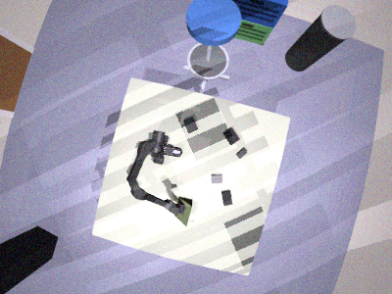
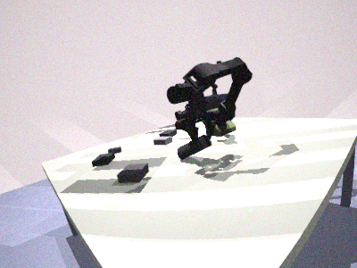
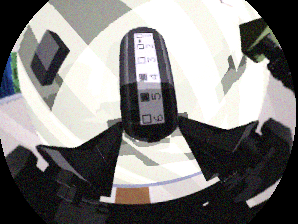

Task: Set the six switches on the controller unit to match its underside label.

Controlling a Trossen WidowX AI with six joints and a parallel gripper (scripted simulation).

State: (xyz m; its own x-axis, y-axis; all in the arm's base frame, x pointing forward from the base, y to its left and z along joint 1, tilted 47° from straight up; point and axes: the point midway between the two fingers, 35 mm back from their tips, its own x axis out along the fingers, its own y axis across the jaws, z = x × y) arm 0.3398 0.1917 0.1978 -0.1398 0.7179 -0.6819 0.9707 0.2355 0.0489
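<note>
The dark grey controller unit (image 3: 131, 65) (image 2: 195, 147) is turned with its underside toward the wrist camera. It is held tilted above the bench (image 1: 142, 230) (image 2: 214, 219). Its label (image 3: 148, 85) shows the row of six squares: 1, 2, 3 and 6 look empty, 4 and 5 look filled. My gripper (image 3: 150, 122) (image 2: 199, 141) is shut on the unit near its number 6 end, one finger on each side. The switches face away from the wrist camera and cannot be read in the top and exterior views.
Several dark modules lie on the bench, among them one block (image 1: 190, 123) (image 2: 133, 172), another block (image 1: 231, 135) (image 2: 103, 159) and a paler one (image 1: 217, 178) (image 2: 162, 140). An olive-green piece (image 1: 186, 217) (image 2: 226, 128) is at the arm's base. A blue stool (image 1: 214, 20) stands beyond the bench.
</note>
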